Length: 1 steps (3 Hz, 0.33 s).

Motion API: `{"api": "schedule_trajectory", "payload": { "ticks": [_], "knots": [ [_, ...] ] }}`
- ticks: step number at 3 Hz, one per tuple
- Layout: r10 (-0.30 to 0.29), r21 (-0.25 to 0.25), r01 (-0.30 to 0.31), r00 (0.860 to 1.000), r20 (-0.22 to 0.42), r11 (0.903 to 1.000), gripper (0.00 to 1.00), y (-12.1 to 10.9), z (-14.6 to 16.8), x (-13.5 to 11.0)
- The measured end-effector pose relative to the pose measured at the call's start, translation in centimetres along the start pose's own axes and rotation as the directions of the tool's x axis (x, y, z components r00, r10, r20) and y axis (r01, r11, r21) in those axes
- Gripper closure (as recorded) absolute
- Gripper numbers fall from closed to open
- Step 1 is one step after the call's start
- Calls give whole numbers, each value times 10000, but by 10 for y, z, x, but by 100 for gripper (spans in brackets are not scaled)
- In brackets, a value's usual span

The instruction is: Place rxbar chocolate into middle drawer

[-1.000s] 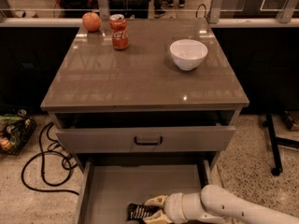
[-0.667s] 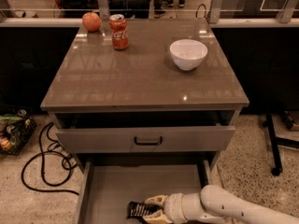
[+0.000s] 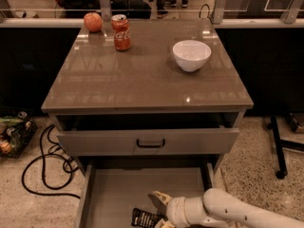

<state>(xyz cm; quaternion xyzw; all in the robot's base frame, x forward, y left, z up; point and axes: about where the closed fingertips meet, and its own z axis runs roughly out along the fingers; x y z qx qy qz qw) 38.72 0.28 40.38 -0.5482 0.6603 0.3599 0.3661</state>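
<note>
The hand (image 3: 157, 209) reaches into the middle drawer (image 3: 118, 191), below the counter's (image 3: 142, 80) front edge. Its upper finger has lifted, spreading clear of the rxbar chocolate (image 3: 144, 218), which lies on the drawer floor. The bar looks released, so only withdrawal remains.

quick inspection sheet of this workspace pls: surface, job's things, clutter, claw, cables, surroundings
surface: glossy brown cabinet top, holding three things
job's things: rxbar chocolate lies on the floor of the pulled-out middle drawer, near its front edge
clutter: red soda can and round orange-red fruit at the back left, white bowl at the back right
claw: claw is down inside the middle drawer, right at the bar
cables: black cable looped on the floor left of the cabinet
surroundings: upper drawer with black handle partly open; black stand leg on the right
</note>
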Motion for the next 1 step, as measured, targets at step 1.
{"api": "schedule_trajectory", "payload": {
  "ticks": [1],
  "knots": [
    [0, -1, 0, 10000, 0, 10000, 0, 0, 0, 0]
  ]
}}
